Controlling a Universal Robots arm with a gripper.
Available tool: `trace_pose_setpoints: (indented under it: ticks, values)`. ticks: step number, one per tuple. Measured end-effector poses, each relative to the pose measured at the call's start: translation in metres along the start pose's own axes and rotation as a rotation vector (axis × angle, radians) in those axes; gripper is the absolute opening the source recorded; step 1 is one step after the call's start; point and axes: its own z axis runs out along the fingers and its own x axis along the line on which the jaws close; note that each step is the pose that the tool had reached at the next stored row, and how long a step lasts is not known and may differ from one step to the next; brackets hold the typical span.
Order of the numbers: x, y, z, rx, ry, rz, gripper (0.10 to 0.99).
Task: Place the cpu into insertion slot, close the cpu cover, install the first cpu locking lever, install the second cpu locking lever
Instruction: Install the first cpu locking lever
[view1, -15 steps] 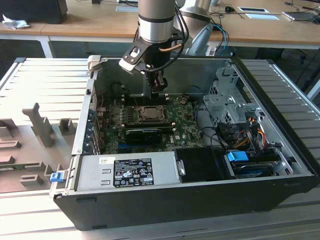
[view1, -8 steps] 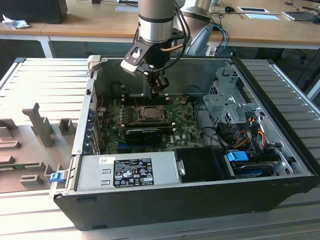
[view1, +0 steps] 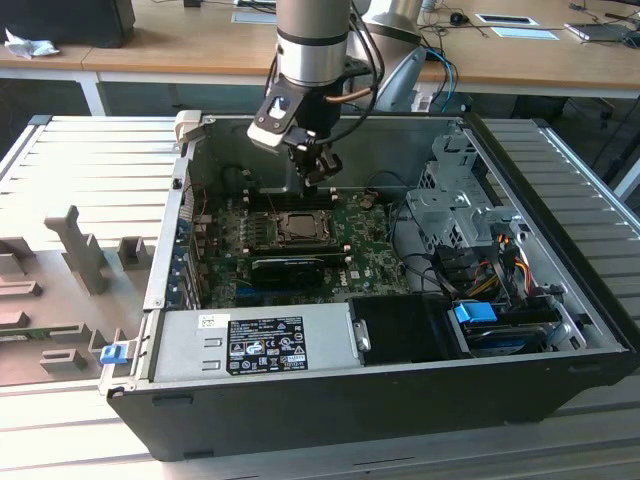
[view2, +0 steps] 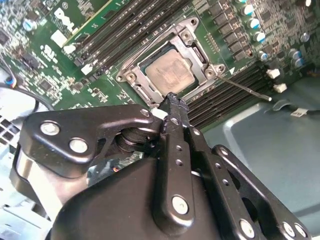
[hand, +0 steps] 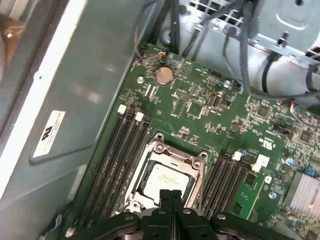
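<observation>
Hanging over the open computer case (view1: 400, 395), the gripper (view1: 320, 172) points down at the green board (view1: 368, 236) inside, close to the cpu socket (view1: 298, 228). Its two black fingers (view2: 172, 127) are pressed together, and nothing is between them. In both wrist views the tips sit right at one edge of the socket. I cannot tell if they touch it.

The cpu (view2: 170, 74) lies flat in its slot in the middle of the socket. Its pale grey top faces up. The cpu cover (view2: 199, 51) is down over it. The cover is a silvery frame, and the cpu shows through its square window.

A thin metal lever (view2: 245, 88) sticks out from one corner of the socket. It lies across the long black memory slots (view2: 230, 100) beside the socket, and its end comes near the edge of the board. More memory slots (view2: 125, 35) run along the other side of the socket.

A round silver battery (hand: 164, 75) sits on the board, well apart from the socket. In the exterior view a long black card (view1: 298, 268) lies just beside the socket, nearer the camera. A grey box with a label (view1: 262, 345) sits at the near side of the case.
</observation>
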Motion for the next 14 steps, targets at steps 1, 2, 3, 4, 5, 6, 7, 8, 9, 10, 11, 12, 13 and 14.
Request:
trace_pose_setpoints:
  ticks: [1, 2, 3, 4, 5, 6, 7, 8, 9, 10, 11, 12, 13, 14]
  values:
    - [0.0000, 0.0000, 0.0000, 0.000, 0.0012, -0.037, 0.106]
    - [0.0000, 0.0000, 0.0000, 0.000, 0.0022, -0.071, 0.106]
    - [0.0000, 0.0000, 0.0000, 0.000, 0.0028, -0.089, 0.106]
    - [0.0000, 0.0000, 0.0000, 0.000, 0.0035, -0.109, 0.106]
    - [0.0000, 0.0000, 0.0000, 0.000, 0.0040, -0.127, 0.106]
    - [0.0000, -0.0001, 0.0000, 0.000, 0.0046, -0.145, 0.106]
    - [0.0000, -0.0002, 0.0000, 0.000, 0.0051, -0.159, 0.106]
    - [-0.0001, -0.0005, 0.0000, 0.000, 0.0054, -0.168, 0.106]
    - [-0.0004, -0.0007, 0.0000, 0.000, 0.0056, -0.172, 0.106]
    - [-0.0006, -0.0008, 0.0001, 0.000, 0.0056, -0.176, 0.106]
    - [-0.0010, -0.0010, 0.0003, 0.000, 0.0059, -0.182, 0.106]
    - [-0.0011, -0.0012, 0.0003, 0.000, 0.0060, -0.187, 0.106]
    - [-0.0011, -0.0012, 0.0003, 0.000, 0.0060, -0.191, 0.106]
    - [-0.0012, -0.0012, 0.0003, 0.000, 0.0065, -0.201, 0.106]
